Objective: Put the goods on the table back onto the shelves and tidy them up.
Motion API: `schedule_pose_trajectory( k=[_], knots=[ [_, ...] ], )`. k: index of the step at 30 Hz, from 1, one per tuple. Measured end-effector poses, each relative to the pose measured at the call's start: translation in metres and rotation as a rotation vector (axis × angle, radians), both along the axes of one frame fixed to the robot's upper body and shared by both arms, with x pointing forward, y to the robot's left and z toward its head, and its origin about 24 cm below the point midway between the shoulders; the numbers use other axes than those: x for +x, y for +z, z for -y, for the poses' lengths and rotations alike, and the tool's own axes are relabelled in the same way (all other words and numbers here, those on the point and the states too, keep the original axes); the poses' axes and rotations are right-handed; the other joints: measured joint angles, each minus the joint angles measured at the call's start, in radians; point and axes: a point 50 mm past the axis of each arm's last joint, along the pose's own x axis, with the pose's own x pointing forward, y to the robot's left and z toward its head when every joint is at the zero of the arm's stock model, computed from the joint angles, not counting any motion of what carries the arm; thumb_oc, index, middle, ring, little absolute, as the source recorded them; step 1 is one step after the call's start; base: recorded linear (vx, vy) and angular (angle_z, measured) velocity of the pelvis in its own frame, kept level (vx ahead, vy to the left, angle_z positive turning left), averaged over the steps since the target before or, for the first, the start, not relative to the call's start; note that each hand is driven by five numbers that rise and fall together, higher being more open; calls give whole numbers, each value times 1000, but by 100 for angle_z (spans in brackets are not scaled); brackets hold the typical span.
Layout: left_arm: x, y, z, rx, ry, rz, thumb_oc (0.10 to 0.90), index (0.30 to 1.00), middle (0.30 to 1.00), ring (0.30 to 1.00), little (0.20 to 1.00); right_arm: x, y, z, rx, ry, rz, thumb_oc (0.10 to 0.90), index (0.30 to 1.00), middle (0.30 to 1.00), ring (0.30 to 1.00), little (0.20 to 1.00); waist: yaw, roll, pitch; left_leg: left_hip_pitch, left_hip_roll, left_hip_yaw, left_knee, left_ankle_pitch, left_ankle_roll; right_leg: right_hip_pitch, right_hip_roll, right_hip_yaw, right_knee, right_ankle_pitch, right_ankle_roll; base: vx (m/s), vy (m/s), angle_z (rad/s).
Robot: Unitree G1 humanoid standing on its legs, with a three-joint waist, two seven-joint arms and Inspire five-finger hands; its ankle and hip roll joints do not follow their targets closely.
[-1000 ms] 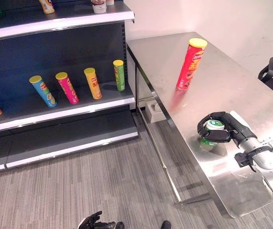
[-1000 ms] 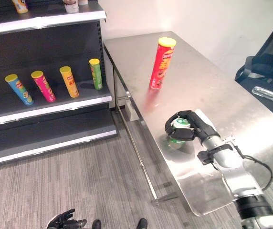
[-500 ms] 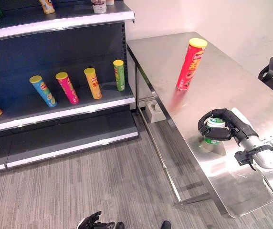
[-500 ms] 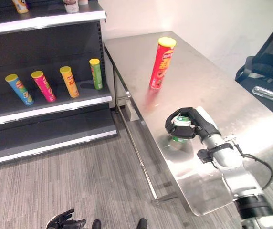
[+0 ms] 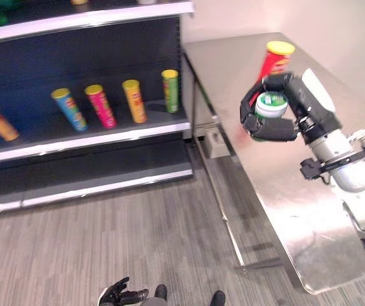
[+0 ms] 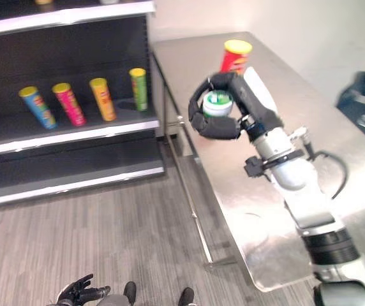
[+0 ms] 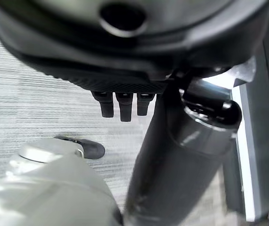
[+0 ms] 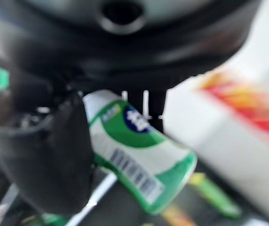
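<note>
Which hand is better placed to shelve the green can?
The right hand: it already grips the green can, lifted off the table. The left hand hangs low by the floor, holding nothing.

Right hand (image 5: 278, 108) above the table (image 5: 297, 166), curled round a small can (image 5: 271, 105); tall tube (image 5: 277, 56) standing just behind it; shelves (image 5: 87, 131) with several tubes to its left.
</note>
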Motion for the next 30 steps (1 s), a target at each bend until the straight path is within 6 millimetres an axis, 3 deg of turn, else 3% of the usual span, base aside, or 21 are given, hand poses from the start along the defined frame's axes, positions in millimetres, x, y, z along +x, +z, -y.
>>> schedule_pose_trajectory(
  k=[2, 6, 7, 8, 9, 11, 13, 19, 20, 21, 22, 23, 25, 26, 28, 30],
  knots=[
    [2, 0, -1, 5, -4, 1, 800, 900, 900, 900, 900, 0, 11, 0, -5, -10, 50, 400, 300, 300, 300, 300, 4, -4, 22, -24, 12, 3, 21, -1, -3, -3, 10, -17, -7, -7, -9, -26, -10, 32],
    [-9, -2, 0, 10, 6, -42, 800, 900, 900, 900, 900, -1, 13, 1, -21, -23, 62, 400, 300, 300, 300, 300, 19, 14, 33, -44, 12, 16, 4, 5, -6, -2, 7, -42, 1, 3, -2, 3, 93, 24],
    [-4, -2, 3, 9, -14, -36, 800, 900, 900, 900, 900, -2, 17, 5, -26, -48, 84, 400, 300, 300, 300, 300, 10, 13, 40, -71, 8, 60, 13, 10, -19, -4, -5, -60, 1, 1, -3, 66, 69, 79],
    [5, -2, 6, 9, -47, -27, 800, 900, 900, 900, 900, -1, 20, 10, -27, -94, 109, 400, 300, 300, 300, 300, -6, 29, 46, -104, 10, 124, -5, 21, -38, -5, -34, -103, -7, -4, -7, 141, 140, 89],
    [4, -1, 3, 21, -51, -30, 800, 900, 900, 900, 900, -1, 20, 9, -44, -101, 115, 400, 300, 300, 300, 300, 1, 34, 46, -98, 5, 172, -10, 48, -4, -3, -44, -107, -7, -3, 11, 179, 175, 69],
    [2, -1, 1, 28, -51, -35, 800, 900, 900, 900, 900, -1, 20, 9, -62, -110, 122, 400, 300, 300, 300, 300, 17, 21, 52, -74, -11, 197, -40, 54, 23, 3, -63, -104, -6, 6, 29, 163, 140, 3],
    [0, -1, 0, 29, -52, -35, 800, 900, 900, 900, 900, -1, 19, 7, -75, -113, 129, 400, 300, 300, 300, 300, 22, 1, 48, -33, -52, 192, -82, 74, 75, 30, -90, -114, 0, 8, 43, 212, 198, 17],
    [11, 4, -7, 52, -58, -7, 800, 900, 900, 900, 900, 2, 15, 3, -76, -115, 117, 400, 300, 300, 300, 300, 27, -51, 32, 11, -89, 191, -89, 41, 117, 74, -126, -116, 8, 0, 56, 179, 231, 9],
    [13, 4, -9, 57, -59, -3, 800, 900, 900, 900, 900, 2, 15, 4, -76, -117, 117, 400, 300, 300, 300, 300, 23, -60, 25, 14, -104, 195, -86, 23, 128, 67, -133, -114, 26, 2, 73, 257, 498, -2],
    [17, 3, -7, 53, -64, -21, 800, 900, 900, 900, 900, 4, 12, 5, -49, -125, 109, 400, 300, 300, 300, 300, 17, -48, 26, 15, -103, 219, -62, -9, 161, 8, -177, -98, 211, -40, 118, 160, 333, 11],
    [16, 1, -3, 45, -79, -39, 800, 900, 900, 900, 900, 7, 9, 6, -49, -137, 91, 400, 300, 300, 300, 300, -3, -29, 18, 24, -97, 221, -48, -19, 190, -67, -226, -83, 398, -67, 133, 115, 271, 30],
    [14, 2, -5, 58, -105, -34, 800, 900, 900, 900, 900, 9, 6, 6, -50, -144, 80, 400, 300, 300, 300, 300, -20, -26, 8, 43, -101, 221, -64, -15, 182, -135, -283, -71, 579, -74, 129, 83, 107, 32],
    [16, 9, -22, 99, -98, -3, 800, 900, 900, 900, 900, 11, 7, -2, -78, -119, 78, 400, 300, 300, 300, 300, -22, -71, -7, 54, -140, 216, -61, -37, 215, -231, -308, 21, 637, -80, 137, 148, 41, 18],
    [23, 15, -34, 148, -96, 13, 800, 900, 900, 900, 900, 12, 17, -11, -98, -81, 117, 400, 300, 300, 300, 300, -28, -90, -5, 74, -145, 201, -68, -38, 213, -285, -239, 89, 578, -99, 123, 172, -37, 9],
    [23, 17, -35, 150, -88, 25, 800, 900, 900, 900, 900, 12, 31, -19, -116, -56, 161, 400, 300, 300, 300, 300, -24, -84, -6, 82, -140, 203, -79, -38, 206, -276, -174, 93, 383, -94, 115, 255, -94, 24],
    [24, 16, -32, 140, -92, 26, 800, 900, 900, 900, 900, 10, 44, -22, -105, -43, 210, 400, 300, 300, 300, 300, -25, -83, -9, 88, -145, 173, -87, -49, 193, -305, -137, 95, 299, -60, 116, 235, -58, 32]
  ],
)
